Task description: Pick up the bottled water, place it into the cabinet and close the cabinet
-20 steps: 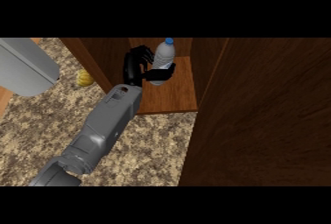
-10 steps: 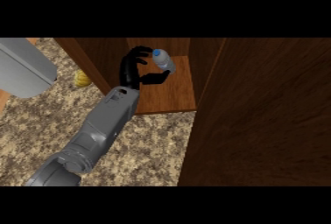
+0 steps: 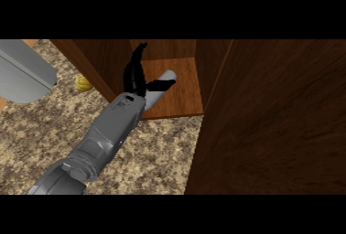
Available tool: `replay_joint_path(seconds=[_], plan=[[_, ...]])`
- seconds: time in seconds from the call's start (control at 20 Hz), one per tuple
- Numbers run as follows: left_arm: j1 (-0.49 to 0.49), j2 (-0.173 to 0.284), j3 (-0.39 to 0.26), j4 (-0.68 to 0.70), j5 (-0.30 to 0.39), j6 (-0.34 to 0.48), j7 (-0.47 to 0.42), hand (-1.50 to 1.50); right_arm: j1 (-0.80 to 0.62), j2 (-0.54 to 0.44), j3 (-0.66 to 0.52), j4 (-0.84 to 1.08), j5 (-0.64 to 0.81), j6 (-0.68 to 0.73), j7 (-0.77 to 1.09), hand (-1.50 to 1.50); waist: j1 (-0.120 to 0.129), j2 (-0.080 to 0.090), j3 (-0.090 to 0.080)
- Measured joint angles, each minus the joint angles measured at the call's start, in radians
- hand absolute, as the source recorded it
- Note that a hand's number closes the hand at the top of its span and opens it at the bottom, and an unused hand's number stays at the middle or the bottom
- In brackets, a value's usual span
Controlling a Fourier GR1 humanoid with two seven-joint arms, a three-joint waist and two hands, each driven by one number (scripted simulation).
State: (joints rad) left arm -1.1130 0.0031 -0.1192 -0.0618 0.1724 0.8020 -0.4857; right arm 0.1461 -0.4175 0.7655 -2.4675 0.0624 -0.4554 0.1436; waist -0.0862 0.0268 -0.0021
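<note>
The cabinet (image 3: 182,91) stands on the bench (image 3: 155,151), its open door (image 3: 270,123) at the right. On the cabinet's floor lies the bottled water (image 3: 157,89), tipped over, with the hand (image 3: 135,77) just left of it. A yellow object (image 3: 82,83) sits left of the cabinet's side wall.

The tabletop (image 3: 155,151) is a speckled stone surface in beige and brown tones. On it stands a wooden cabinet (image 3: 270,128), and its dark door is open at the right side. Inside the cabinet is a lighter wooden shelf (image 3: 182,98). The bottled water (image 3: 157,89) lies on this shelf on its side, tilted, near the shelf's left part. On the tabletop, just left of the cabinet's left wall, lies a small yellow object (image 3: 82,83), partly hidden. A grey object (image 3: 24,68) is at the far left edge.
</note>
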Motion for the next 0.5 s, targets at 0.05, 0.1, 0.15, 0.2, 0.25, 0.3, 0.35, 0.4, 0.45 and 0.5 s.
replay_joint_path(seconds=[0.05, 0.1, 0.15, 0.2, 0.25, 0.3, 0.35, 0.4, 0.45, 0.5], plan=[[0.001, 0.000, 0.002, -0.001, 0.000, 0.000, -0.003, -1.50, 0.005, -0.002, 0.003, -0.001, 0.000, -0.001, -0.004, -1.50, 0.000, 0.000, 0.000], [-0.006, -0.001, 0.003, 0.001, 0.000, 0.000, 0.004, -1.50, 0.004, -0.006, -0.003, -0.002, -0.002, 0.002, -0.004, -1.50, 0.002, 0.000, 0.000], [-0.007, 0.002, 0.007, -0.002, 0.002, -0.008, 0.003, -1.50, 0.000, -0.005, -0.006, -0.001, -0.004, 0.004, -0.003, -1.50, 0.002, 0.001, 0.000], [-0.001, 0.002, 0.009, -0.009, 0.003, -0.015, -0.010, -1.50, -0.001, -0.008, -0.008, -0.004, -0.005, 0.005, 0.000, -1.50, 0.003, 0.000, 0.000], [-0.005, 0.004, 0.013, -0.013, 0.004, -0.025, -0.012, -1.50, 0.004, -0.010, -0.005, -0.005, -0.006, 0.005, -0.004, -1.50, 0.003, 0.000, 0.000], [-0.001, 0.004, 0.017, -0.019, 0.007, -0.035, -0.024, -1.50, 0.002, -0.010, -0.005, -0.006, -0.007, 0.004, -0.001, -1.50, 0.003, 0.000, 0.000], [-0.003, 0.007, 0.019, -0.024, 0.008, -0.048, -0.031, -1.50, 0.001, -0.011, -0.004, -0.005, -0.008, 0.004, -0.003, -1.50, 0.002, 0.000, 0.000], [-0.001, 0.008, 0.023, -0.033, 0.010, -0.071, -0.043, -1.50, 0.003, -0.011, -0.003, -0.007, -0.007, -0.001, 0.000, -1.50, 0.004, -0.001, 0.000], [0.004, 0.006, 0.032, -0.052, 0.020, -0.092, -0.063, 1.50, -0.004, -0.010, -0.004, -0.006, -0.008, 0.000, 0.004, -1.50, 0.006, -0.002, -0.001], [0.008, 0.006, 0.039, -0.071, 0.027, -0.123, -0.086, 1.50, -0.005, -0.010, -0.006, -0.006, -0.009, -0.002, 0.007, -1.50, 0.010, -0.003, -0.001]])
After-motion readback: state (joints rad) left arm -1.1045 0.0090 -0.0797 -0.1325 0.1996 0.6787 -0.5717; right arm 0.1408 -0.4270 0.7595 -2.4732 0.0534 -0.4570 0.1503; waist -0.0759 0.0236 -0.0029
